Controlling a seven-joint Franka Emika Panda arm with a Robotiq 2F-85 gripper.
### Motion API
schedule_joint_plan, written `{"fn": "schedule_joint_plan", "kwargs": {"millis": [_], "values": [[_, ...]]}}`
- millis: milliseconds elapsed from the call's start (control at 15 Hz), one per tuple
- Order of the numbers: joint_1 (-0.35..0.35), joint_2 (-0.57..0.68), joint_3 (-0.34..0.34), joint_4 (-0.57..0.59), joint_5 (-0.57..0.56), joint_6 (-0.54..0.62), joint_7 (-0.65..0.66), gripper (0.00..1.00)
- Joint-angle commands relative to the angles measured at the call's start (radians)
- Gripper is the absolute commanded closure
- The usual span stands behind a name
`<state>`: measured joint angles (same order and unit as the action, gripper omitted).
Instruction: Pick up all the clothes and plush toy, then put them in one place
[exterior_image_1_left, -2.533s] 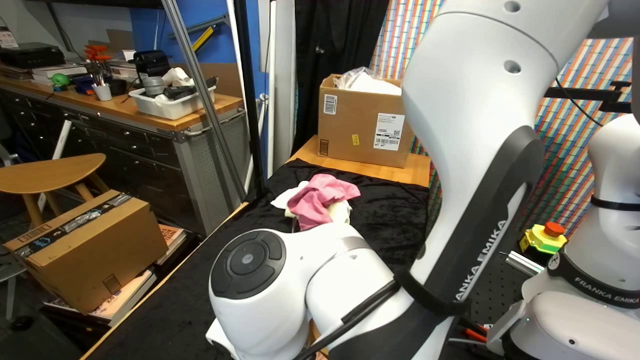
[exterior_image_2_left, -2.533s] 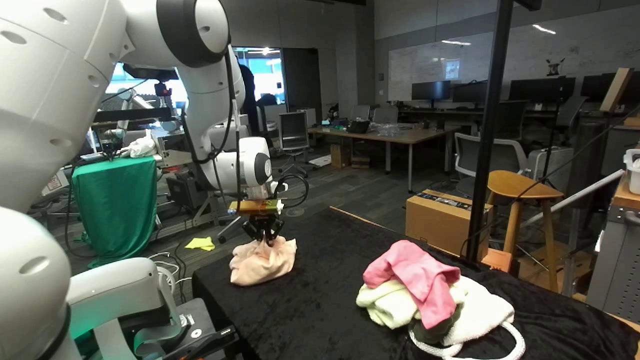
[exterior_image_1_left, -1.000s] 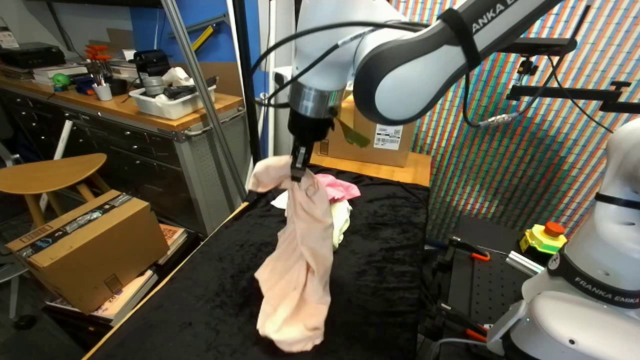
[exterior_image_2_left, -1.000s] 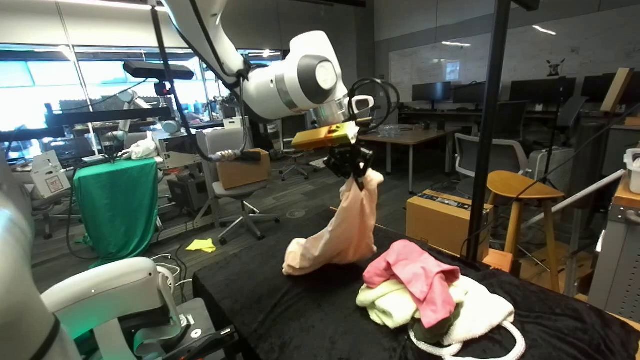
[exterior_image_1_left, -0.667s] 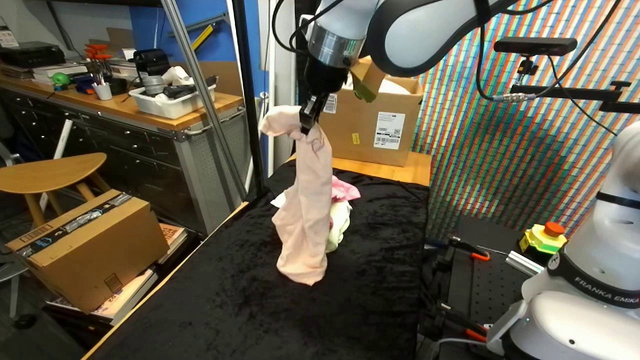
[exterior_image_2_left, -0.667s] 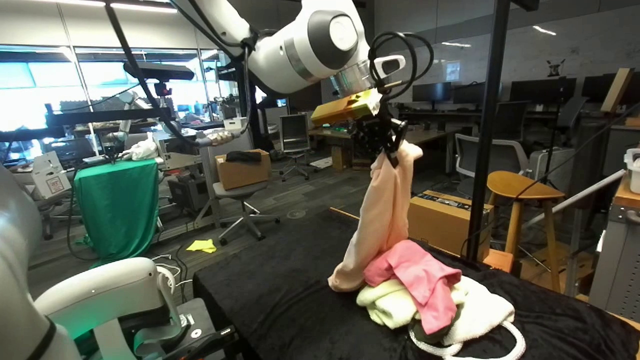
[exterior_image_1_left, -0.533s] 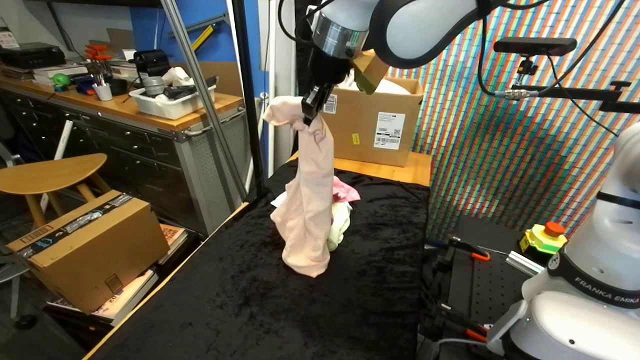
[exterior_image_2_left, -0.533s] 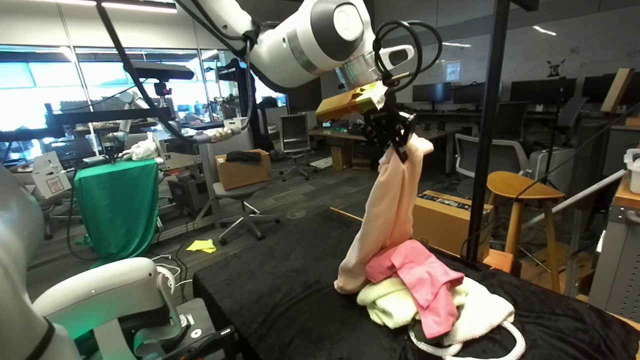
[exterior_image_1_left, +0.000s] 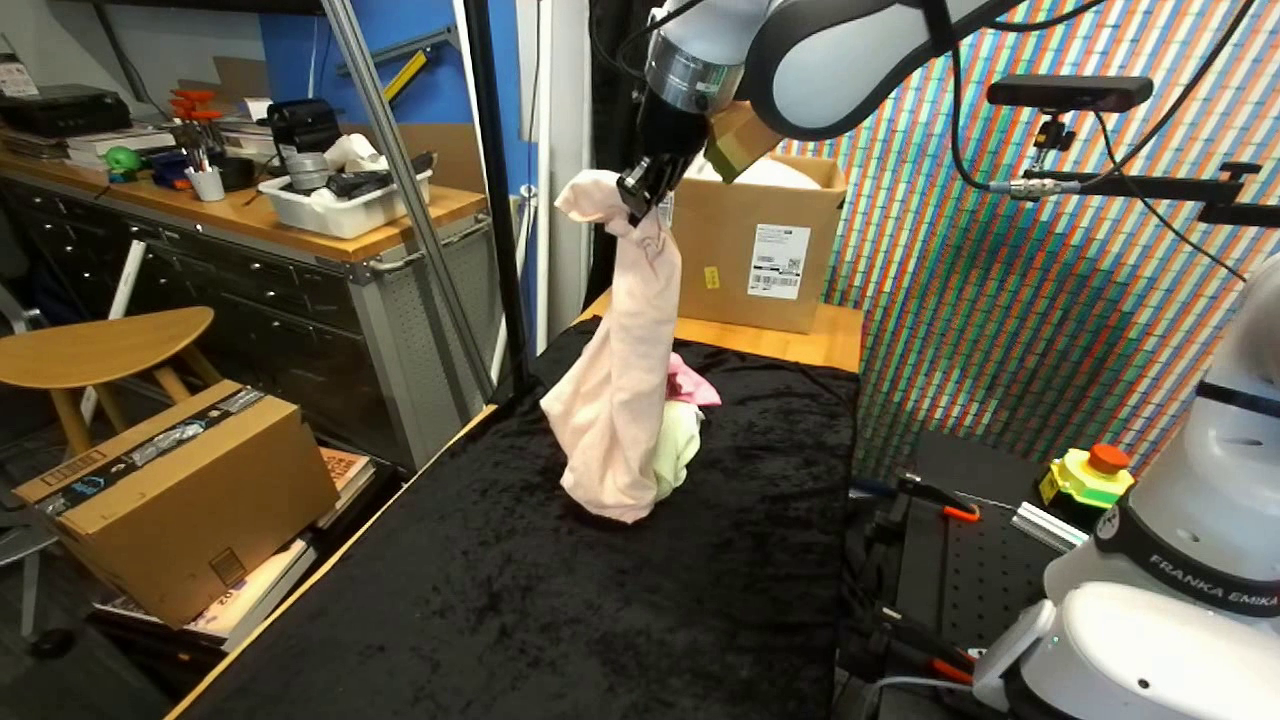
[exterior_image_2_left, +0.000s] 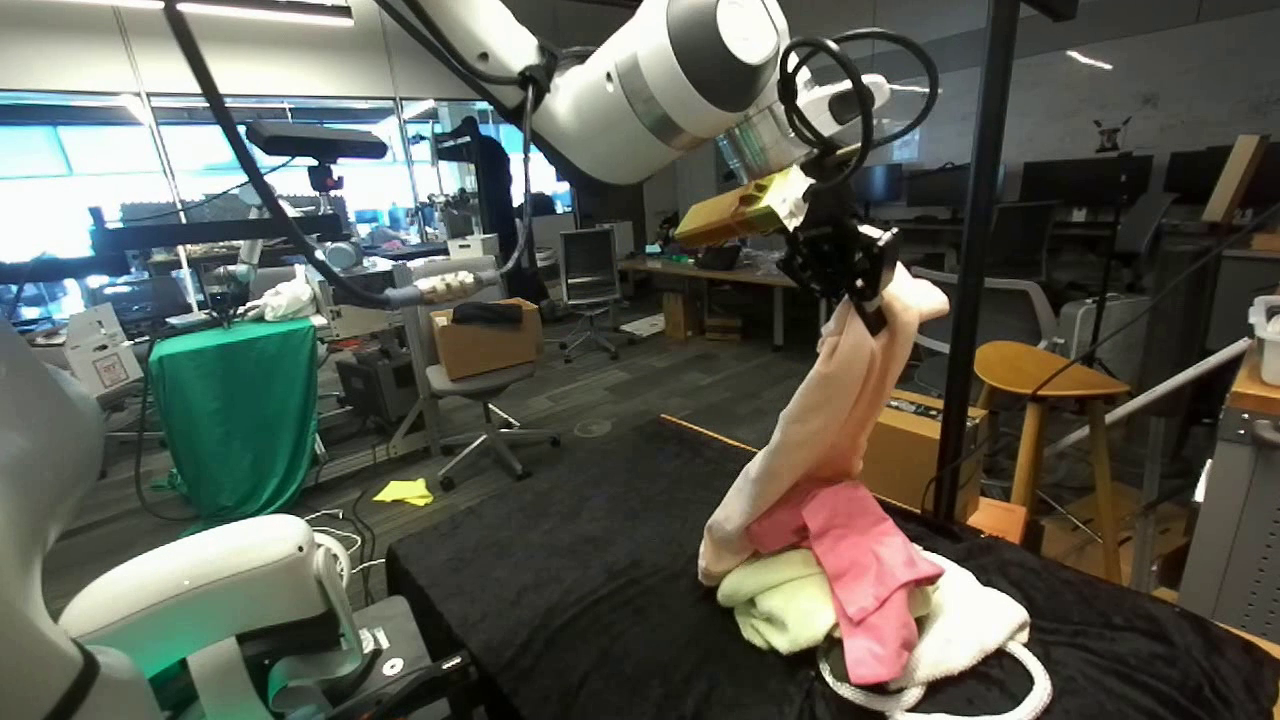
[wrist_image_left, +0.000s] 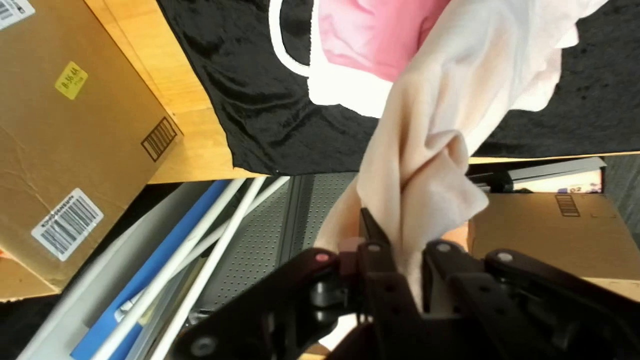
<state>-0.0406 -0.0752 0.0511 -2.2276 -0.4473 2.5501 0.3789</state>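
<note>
My gripper (exterior_image_2_left: 868, 308) is shut on a pale peach-cream cloth (exterior_image_2_left: 810, 440), high above the table. In the wrist view the cloth (wrist_image_left: 445, 105) passes between the gripper's (wrist_image_left: 402, 240) fingers and hangs down in a long fold. Its lower end leans against a pile of clothes in both exterior views. On top of that pile lies a pink cloth (exterior_image_2_left: 865, 570). A greenish-cream cloth (exterior_image_2_left: 785, 605) is bunched under it, and a white cloth (exterior_image_2_left: 970, 615) with a rope loop spreads beside them. The plush toy is hidden or out of view.
A black cover (exterior_image_1_left: 480, 600) lies over the table. At its far end stands an open cardboard box (exterior_image_1_left: 725, 270), behind the gripper. A black post (exterior_image_2_left: 970, 250) rises along the table's side, near another cardboard box (exterior_image_1_left: 180, 500) outside the edge.
The peach-cream cloth has been lifted from the near end of the table and carried over to the pile. In the last half second it moved farther along, nudging the pink cloth.
</note>
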Motion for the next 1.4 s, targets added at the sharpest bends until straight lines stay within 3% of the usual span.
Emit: {"fn": "schedule_joint_plan", "kwargs": {"millis": [0,533,733,867,1333], "values": [[-0.009,0.099,-0.017,0.026,-0.059,0.041,0.072,0.90],[0.065,0.336,-0.084,0.072,-0.036,0.056,0.069,0.89],[0.095,0.373,-0.108,0.087,-0.016,0.045,0.051,0.89],[0.106,0.377,-0.115,0.085,-0.001,0.046,0.041,0.62],[0.131,0.264,-0.109,0.010,0.012,0.028,0.011,0.10]]}}
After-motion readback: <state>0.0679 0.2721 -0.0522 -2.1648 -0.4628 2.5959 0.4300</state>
